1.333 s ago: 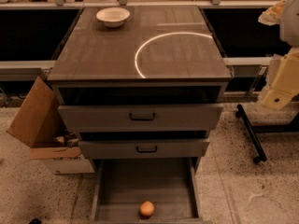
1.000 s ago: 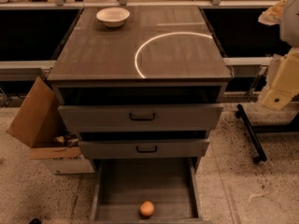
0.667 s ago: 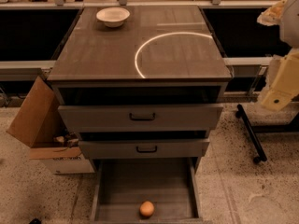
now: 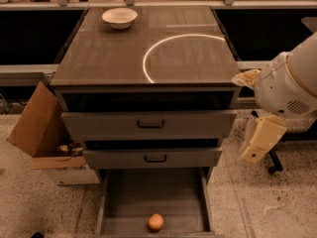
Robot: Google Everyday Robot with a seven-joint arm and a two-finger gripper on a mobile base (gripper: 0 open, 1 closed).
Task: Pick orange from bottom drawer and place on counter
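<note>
The orange (image 4: 155, 222) lies near the front middle of the open bottom drawer (image 4: 124, 202), on its flat grey floor. The two upper drawers stand slightly pulled out. The counter (image 4: 109, 53) is the brown-grey cabinet top with a bright white arc. My gripper (image 4: 255, 150) hangs from the white arm (image 4: 290, 83) to the right of the cabinet. It is level with the middle drawer, well above and to the right of the orange, and holds nothing I can see.
A white bowl (image 4: 119, 17) sits at the back left of the counter. An open cardboard box (image 4: 42, 133) leans against the cabinet's left side. A dark wheeled stand foot (image 4: 273, 167) is on the speckled floor at the right.
My arm and gripper have moved left and down, closer to the cabinet's right side. The orange, drawers and bowl have not moved.
</note>
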